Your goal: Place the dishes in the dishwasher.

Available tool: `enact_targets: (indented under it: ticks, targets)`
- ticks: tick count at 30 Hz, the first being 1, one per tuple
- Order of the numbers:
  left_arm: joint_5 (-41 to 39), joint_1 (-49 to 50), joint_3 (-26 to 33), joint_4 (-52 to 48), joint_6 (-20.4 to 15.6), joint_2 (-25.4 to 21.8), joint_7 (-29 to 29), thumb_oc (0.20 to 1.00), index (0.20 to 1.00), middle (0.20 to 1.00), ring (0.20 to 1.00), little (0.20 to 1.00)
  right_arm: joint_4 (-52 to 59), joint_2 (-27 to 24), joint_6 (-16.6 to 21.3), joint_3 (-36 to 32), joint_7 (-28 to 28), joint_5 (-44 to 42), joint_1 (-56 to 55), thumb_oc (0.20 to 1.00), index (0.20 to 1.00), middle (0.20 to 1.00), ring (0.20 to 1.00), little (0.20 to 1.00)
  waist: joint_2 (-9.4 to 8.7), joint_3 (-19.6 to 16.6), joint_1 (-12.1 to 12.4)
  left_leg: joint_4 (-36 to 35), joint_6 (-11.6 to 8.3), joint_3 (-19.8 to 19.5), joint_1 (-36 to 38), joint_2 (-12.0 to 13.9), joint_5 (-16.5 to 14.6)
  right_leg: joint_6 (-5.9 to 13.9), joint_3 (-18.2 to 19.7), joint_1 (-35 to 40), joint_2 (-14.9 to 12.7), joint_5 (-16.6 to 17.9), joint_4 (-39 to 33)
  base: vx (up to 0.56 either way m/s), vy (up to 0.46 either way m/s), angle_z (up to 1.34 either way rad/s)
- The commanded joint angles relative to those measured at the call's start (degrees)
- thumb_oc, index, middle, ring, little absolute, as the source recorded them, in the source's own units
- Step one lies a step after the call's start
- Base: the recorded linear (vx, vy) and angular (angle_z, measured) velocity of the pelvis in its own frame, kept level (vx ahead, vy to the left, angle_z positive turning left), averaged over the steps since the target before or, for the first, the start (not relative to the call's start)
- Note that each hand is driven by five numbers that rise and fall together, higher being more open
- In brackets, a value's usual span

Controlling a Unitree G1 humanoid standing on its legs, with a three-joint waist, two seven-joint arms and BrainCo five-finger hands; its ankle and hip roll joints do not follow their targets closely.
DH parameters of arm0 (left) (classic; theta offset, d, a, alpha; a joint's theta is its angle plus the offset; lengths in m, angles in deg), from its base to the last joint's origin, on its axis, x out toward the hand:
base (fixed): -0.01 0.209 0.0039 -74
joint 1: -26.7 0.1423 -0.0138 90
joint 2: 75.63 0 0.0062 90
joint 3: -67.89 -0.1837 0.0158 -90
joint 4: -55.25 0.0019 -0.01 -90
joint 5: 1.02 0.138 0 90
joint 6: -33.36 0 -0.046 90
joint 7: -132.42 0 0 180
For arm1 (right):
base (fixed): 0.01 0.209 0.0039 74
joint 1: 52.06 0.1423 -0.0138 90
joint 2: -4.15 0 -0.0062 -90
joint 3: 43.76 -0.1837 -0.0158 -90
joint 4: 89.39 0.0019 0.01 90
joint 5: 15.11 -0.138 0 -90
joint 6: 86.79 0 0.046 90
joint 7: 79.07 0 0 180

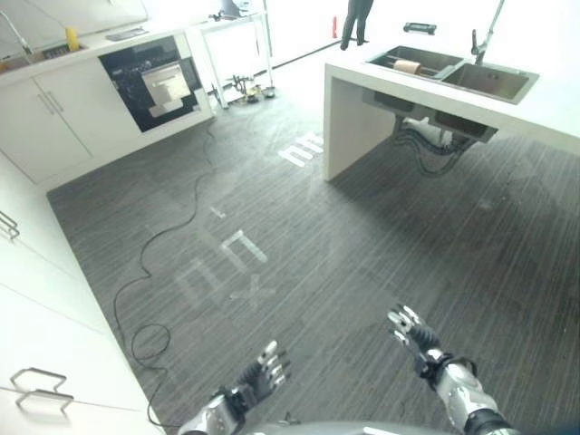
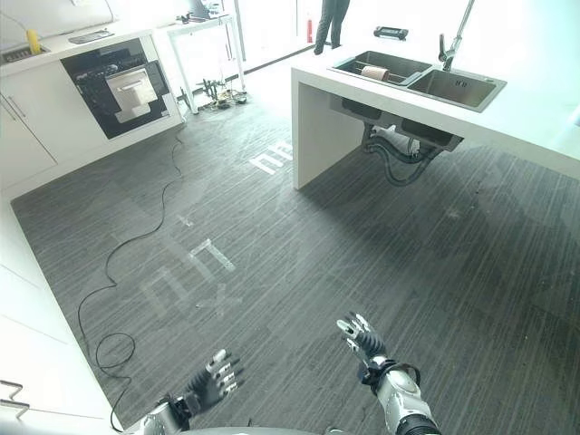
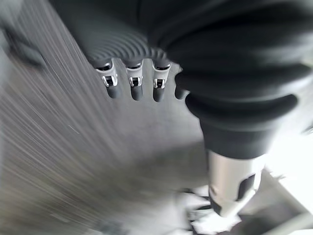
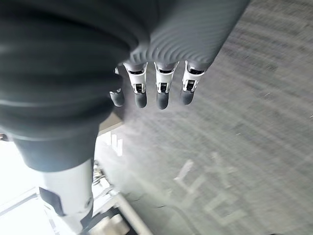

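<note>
My left hand (image 1: 263,372) and right hand (image 1: 412,335) hang over the grey striped floor (image 1: 344,245), fingers straight and spread, holding nothing. The double sink (image 1: 453,72), set in the white tabletop (image 1: 553,104) at about 1 o'clock, is well apart from both hands. A built-in black appliance (image 1: 154,82) stands at 11 o'clock.

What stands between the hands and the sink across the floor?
Nothing visible does. Both the left hand and the right hand hang open and empty over bare dark floor, and that floor runs unbroken to the white counter holding the sink. A person stands far beyond it.
</note>
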Motion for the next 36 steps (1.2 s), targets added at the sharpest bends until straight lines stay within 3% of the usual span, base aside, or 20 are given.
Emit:
enact_targets:
  ticks: [1,6,10,12,14,15,17,23,32,33,34,36]
  targets:
    - [-0.35,-3.54,-0.53,2.34,-2.62,-0.17,2.09,1.0,1.0,1.0,1.0,1.0,-2.53,-0.83,0.97,0.8,-0.28,2.87,2.91,1.0,1.0,1.0,1.0,1.0,-0.13,-1.66,0.14,1.22,-4.86,3.23,-0.12,5.9,-5.28,6.84,1.72,0.15,-7.09,-5.08,1.21,0.02,0.013,-0.04]
    - [0.46,-2.14,1.59,2.17,-2.73,-1.4,2.02,1.0,1.0,1.0,1.0,1.0,-3.64,-1.19,1.08,-0.32,-0.1,3.11,1.15,1.0,1.0,1.0,1.0,1.0,0.23,-1.33,-0.45,1.46,-4.67,3.2,-0.49,5.86,-5.37,6.78,2.56,-0.53,-6.98,-5.23,1.65,0.0,0.01,-0.06]
    - [-0.46,-1.91,1.98,2.98,-5.22,-1.04,0.96,1.0,1.0,1.0,1.0,1.0,-5.33,-1.32,2.65,-1.05,-0.62,1.85,-0.18,1.0,1.0,1.0,1.0,1.0,0.52,-0.46,-1.68,1.84,-4.35,2.55,-1.47,5.65,-5.41,6.31,4.72,-1.87,-6.05,-5.59,2.1,-0.02,0.005,-0.06]
    - [3.3,-1.89,2.02,3.1,-8.56,-0.88,-2.04,1.0,1.0,1.0,1.0,1.0,-5.64,-1.26,3.57,-1.49,-1.49,1.41,-0.5,1.0,1.0,1.0,1.0,1.0,0.59,-0.28,-1.88,1.8,-4.37,2.5,-1.6,5.63,-5.4,6.26,4.93,-2.11,-5.95,-5.56,2.06,0.0,0.0,0.0]
    - [8.2,-2.02,1.11,3.49,-14.93,-0.84,-8.44,1.0,1.0,1.0,1.0,1.0,-5.62,-1.26,4.55,-1.5,-0.68,2.91,-0.71,1.0,1.0,1.0,1.0,1.0,0.61,-0.16,-2.12,1.79,-4.38,2.45,-1.71,5.63,-5.36,6.19,5.14,-2.27,-5.82,-5.58,2.01,0.0,-0.021,-0.01]
    - [4.71,-2.1,1.25,3.56,-16.15,-0.58,-12.16,1.0,1.0,1.0,1.0,1.0,-5.96,-1.57,3.91,-1.23,-1.17,3.99,-0.85,1.0,1.0,1.0,1.0,1.0,0.67,-0.09,-2.2,1.59,-4.4,2.4,-1.64,5.6,-5.42,6.0,5.18,-2.21,-5.61,-5.74,1.76,0.0,-0.06,-0.01]
    - [9.31,-1.42,0.65,2.94,-17.38,-0.13,-15.3,1.0,1.0,1.0,1.0,1.0,-5.38,-1.73,4.88,-0.68,-3.76,4.24,-0.16,1.0,1.0,1.0,1.0,1.0,0.57,0.98,-1.47,2.54,-4.81,1.16,-3.08,5.97,-5.01,5.45,5.04,-3.29,-5.18,-5.93,2.51,-0.1,-0.122,0.0]
    - [5.63,-2.82,0.54,0.16,-16.42,0.43,-12.72,1.0,1.0,1.0,1.0,1.0,-4.84,-2.19,4.63,-0.09,-5.67,2.63,0.72,1.0,1.0,1.0,1.0,1.0,1.02,1.82,-0.85,3.01,-5.53,-0.63,-4.12,6.29,-4.4,4.57,4.5,-3.87,-4.45,-6.25,2.78,-0.01,-0.075,0.11]
    - [2.03,-3.53,0.61,-2.29,-16.45,0.75,-14.16,1.0,1.0,1.0,1.0,1.0,-0.18,-3.67,4.52,0.68,-5.44,1.25,1.98,1.0,1.0,1.0,1.0,1.0,1.48,2.49,-1.35,6.15,-7.0,-1.63,-6.41,7.35,-3.9,3.08,4.74,-5.16,-3.29,-7.59,4.24,0.0,-0.071,0.01]
    - [1.11,-3.56,0.82,-2.65,-16.25,0.97,-13.76,1.0,1.0,1.0,1.0,1.0,0.83,-3.83,4.11,0.71,-5.37,1.06,2.14,1.0,1.0,1.0,1.0,1.0,1.4,2.58,-1.47,7.53,-7.16,-1.67,-6.99,7.41,-4.09,2.8,4.84,-5.42,-3.22,-7.74,4.54,-0.01,-0.174,0.16]
    - [-0.68,-3.42,1.58,-4.27,-16.4,1.26,-13.1,1.0,1.0,1.0,1.0,1.0,5.16,-4.71,3.42,1.37,-5.05,0.58,2.63,1.0,1.0,1.0,1.0,1.0,0.23,3.5,-1.57,19.16,-5.83,-3.14,-11.44,4.46,-7.71,1.42,5.87,-7.19,-3.89,-8.35,6.91,-0.01,-0.166,0.21]
    - [-0.98,-2.83,1.81,-4.91,-16.24,1.12,-12.77,1.0,1.0,1.0,1.0,1.0,6.89,-4.92,3.06,1.36,-4.8,-0.04,2.5,1.0,1.0,1.0,1.0,1.0,-0.23,4.25,-1.29,25.55,-5.81,-2.99,-14.55,3.77,-7.0,0.86,5.67,-6.99,-4.15,-8.45,7.44,0.02,-0.115,0.23]
